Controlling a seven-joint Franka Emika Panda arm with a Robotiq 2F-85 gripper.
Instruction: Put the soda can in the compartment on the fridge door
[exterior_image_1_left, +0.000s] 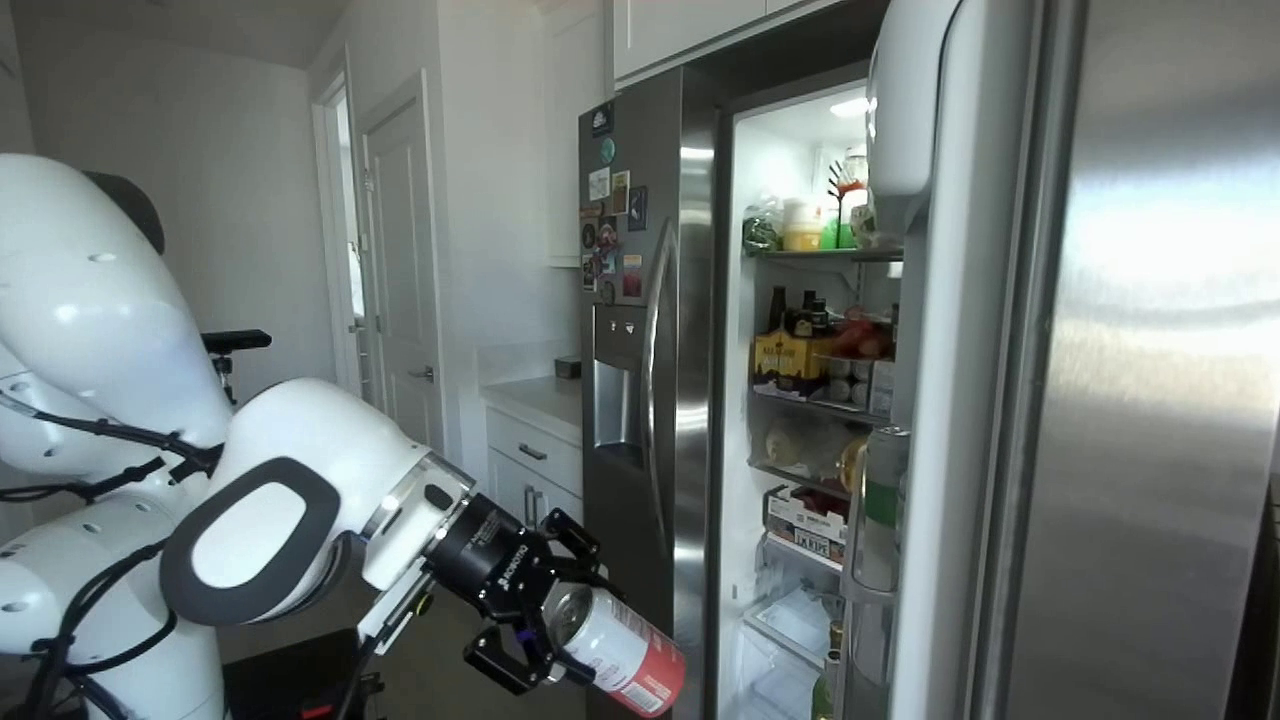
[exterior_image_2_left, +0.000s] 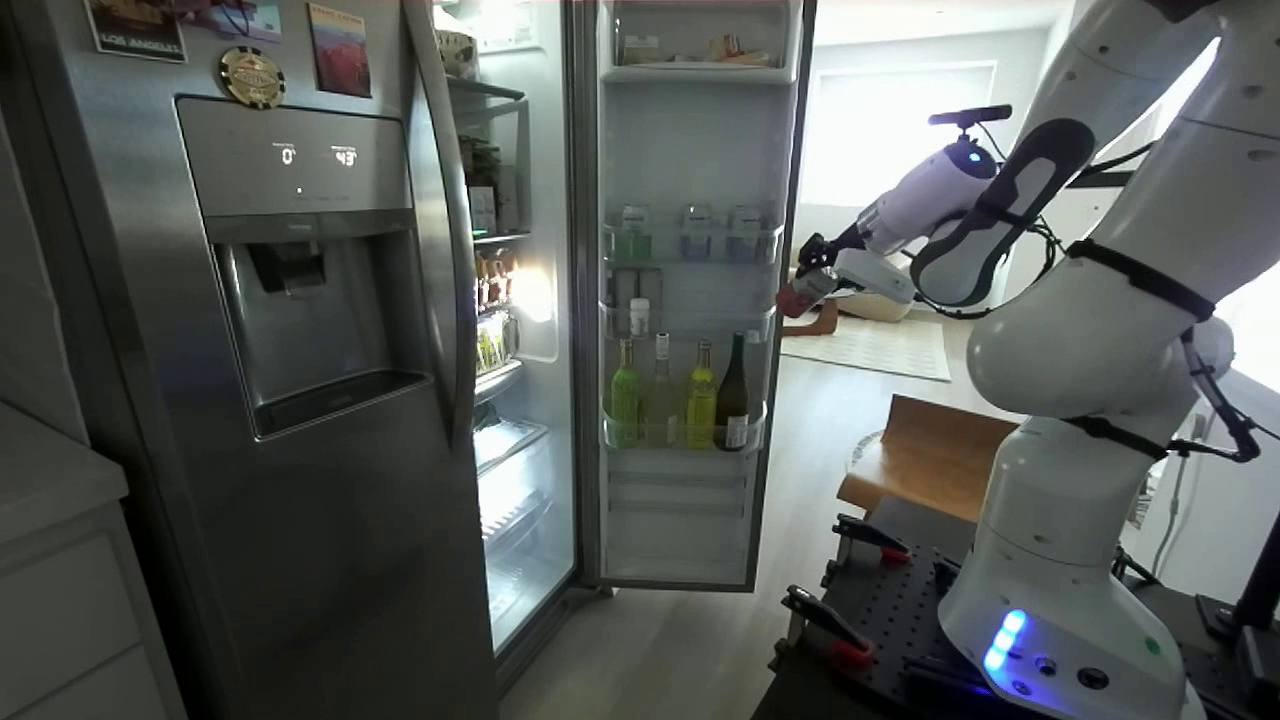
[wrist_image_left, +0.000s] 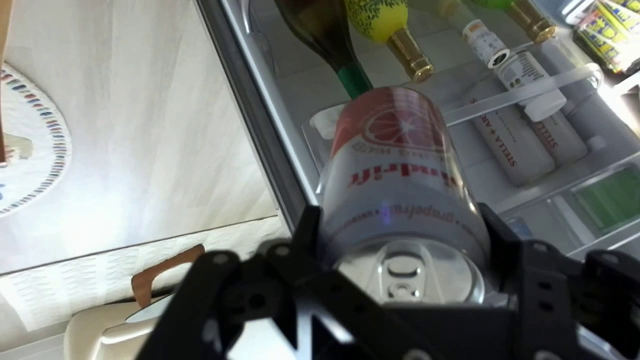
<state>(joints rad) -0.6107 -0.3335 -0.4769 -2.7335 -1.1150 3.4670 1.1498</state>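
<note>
Wrist view: can (wrist_image_left: 401, 187) clamped in the gripper (wrist_image_left: 399, 222)

Jaws parted by the can, gripping its left and right sides; tab end near, red end far; it tilts downward at the right edge of the open door (exterior_image_2_left: 700, 140) in an exterior view, touching or apart I cannot tell; four bottles (exterior_image_2_left: 701, 405) stand low in the door.

At ten o'clock in an exterior view stand a pale wall (exterior_image_1_left: 240, 150) and a white panelled door (exterior_image_1_left: 400, 260), while in an exterior view a window (exterior_image_2_left: 860, 130) shines bright between one and two o'clock, a light rug (exterior_image_2_left: 890, 350) lies at three, brown furniture (exterior_image_2_left: 930, 455) at four, and pale floor (exterior_image_2_left: 620, 650) at six.
</note>
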